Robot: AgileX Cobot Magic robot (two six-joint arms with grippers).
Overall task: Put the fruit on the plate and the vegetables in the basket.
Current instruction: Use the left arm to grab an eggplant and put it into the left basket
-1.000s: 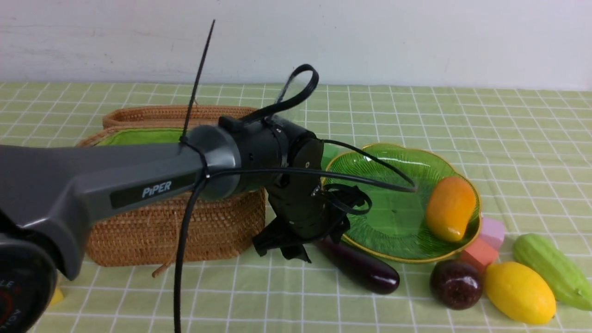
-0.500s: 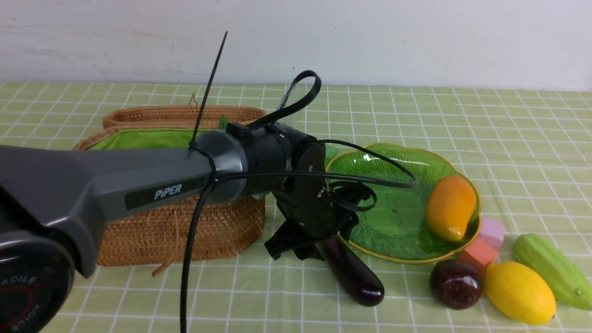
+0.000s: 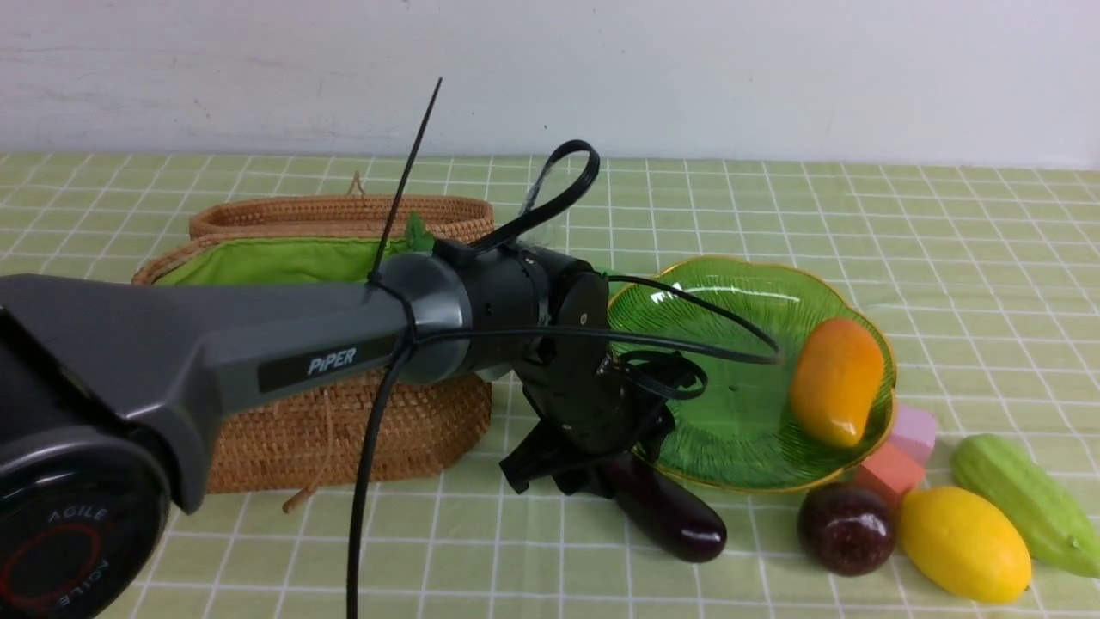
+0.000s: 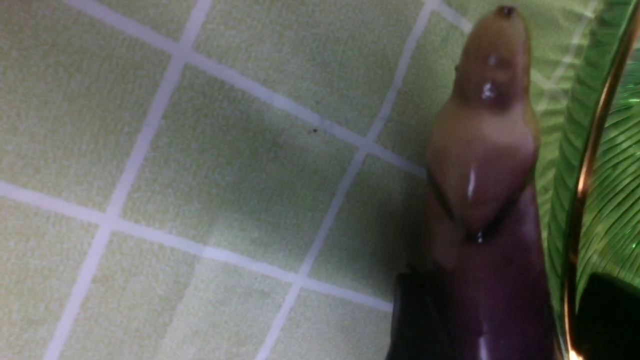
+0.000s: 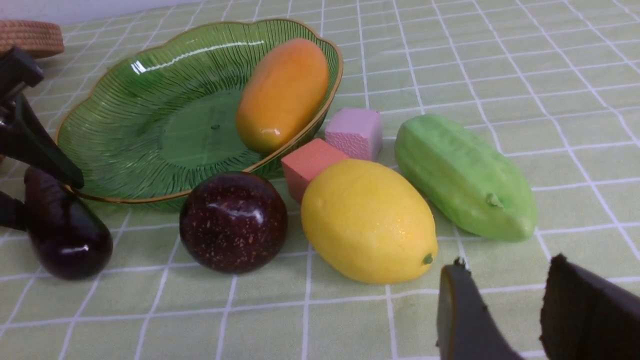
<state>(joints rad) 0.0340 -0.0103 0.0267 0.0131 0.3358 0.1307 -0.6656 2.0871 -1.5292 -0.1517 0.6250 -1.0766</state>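
Nearest to us, the right gripper (image 5: 505, 270) is hovering low over the checked cloth (image 3: 945, 241), jaws apart and gripping nothing. I'd say it is waiting its turn. Just beyond it the lemon (image 3: 964, 543) and the dark purple ball (image 3: 846, 528) are sitting side by side, touching or nearly so, both off the plate.

Level with them, the left gripper (image 3: 593, 477) is clamping the eggplant (image 3: 675, 516) towards its stem end, a sensible hold on a long, glossy body. The rounded end is pointing our way, and I cannot tell whether it is clear of the cloth. The light green gourd (image 3: 1027, 503) is lying far right, untouched.

Further back, an orange-red foam cube (image 3: 889, 471) and a pink foam cube (image 3: 915, 430) are sitting by the rim of the green glass plate (image 3: 748, 430). The mango (image 3: 836, 381) is leaning against that rim. Farthest off, the wicker basket (image 3: 361, 430) is standing open, so the eggplant is facing a short carry.

Now the views. From the front the left jaws are showing below the wrist. The right wrist camera is showing black fingers either side of the eggplant, and it alone is showing the right gripper. The left wrist camera is revealing the brownish stem cap just beside the gold rim. Only the front is showing the basket's green lining, not its contents.
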